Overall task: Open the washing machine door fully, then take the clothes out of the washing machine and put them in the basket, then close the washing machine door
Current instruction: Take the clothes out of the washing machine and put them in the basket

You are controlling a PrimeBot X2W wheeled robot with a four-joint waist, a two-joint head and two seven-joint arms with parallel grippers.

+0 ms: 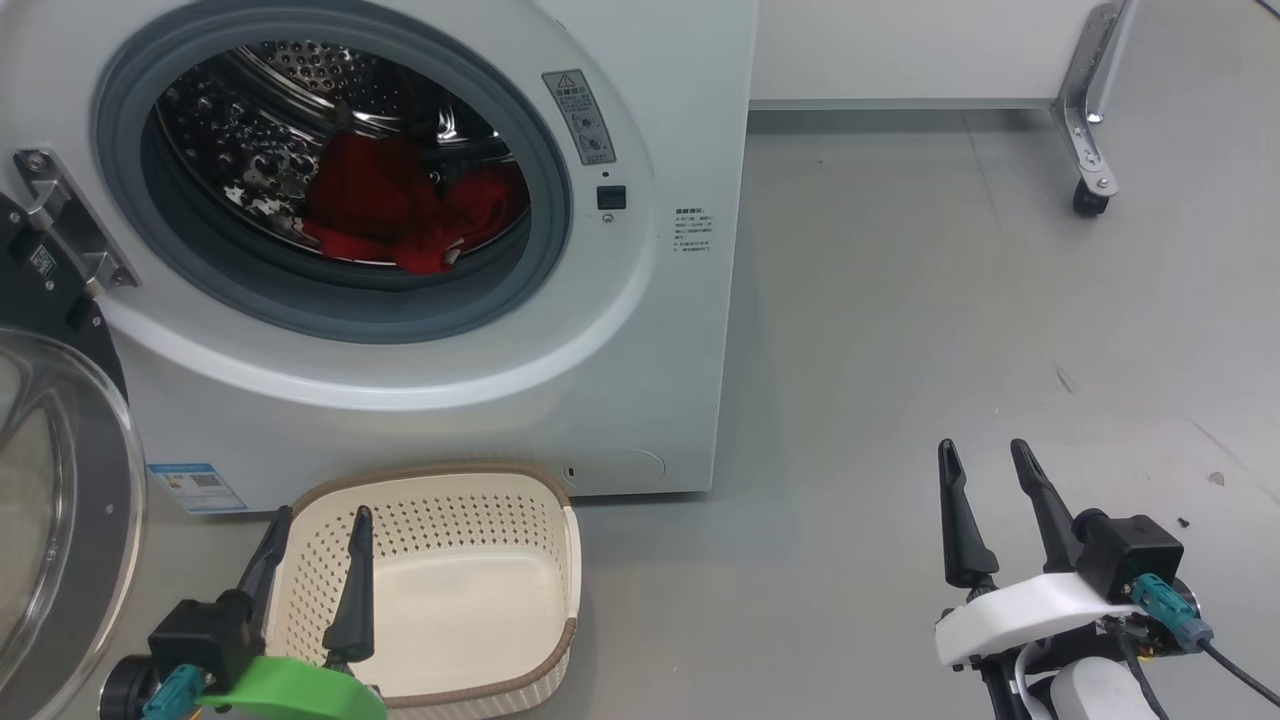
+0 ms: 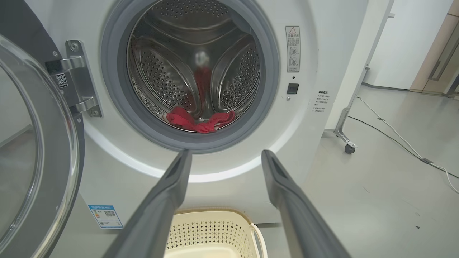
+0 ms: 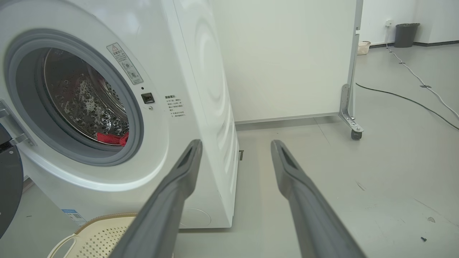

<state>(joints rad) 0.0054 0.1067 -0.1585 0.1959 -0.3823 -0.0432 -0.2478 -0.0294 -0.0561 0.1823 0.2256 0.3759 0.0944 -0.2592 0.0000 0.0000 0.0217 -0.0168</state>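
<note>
One door, far left: the washing machine door (image 1: 55, 520) is swung out on its hinge (image 1: 70, 220), well clear of the opening. Judged wide enough for access.
Left pincer: the left pincer (image 1: 323, 512) is spread, with nothing between its fingers. It hovers over the basket and points toward the machine front.
Basket: the basket (image 1: 440, 470) sits on the floor (image 1: 900, 350) just in front of the washing machine (image 1: 640, 380), below the opening. Whether it touches the machine cannot be told. No garment is in it yet.
Clothes, location: the clothes (image 1: 400, 210) lie bunched at the bottom of the drum (image 1: 300, 60), behind the grey gasket (image 1: 330, 310). There is a taller heap on the left and a lower spread on the right.
Clothes, handling: judged light, soft and limp. Expect the fabric to drape, stretch and trail rather than lift as one piece. It is not fragile or slippery.
Grasp point: take the raised fold at the crest of the left heap. Pinch deep into the bunch so that several layers are caught, not a single thin edge.
Caution: trailing fabric may catch on the gasket lip, or a second piece may drop off on the way out.
Right pincer: the right pincer (image 1: 982, 446) is spread and carries nothing. It is well above the floor, well apart from the machine, to its right.
</note>
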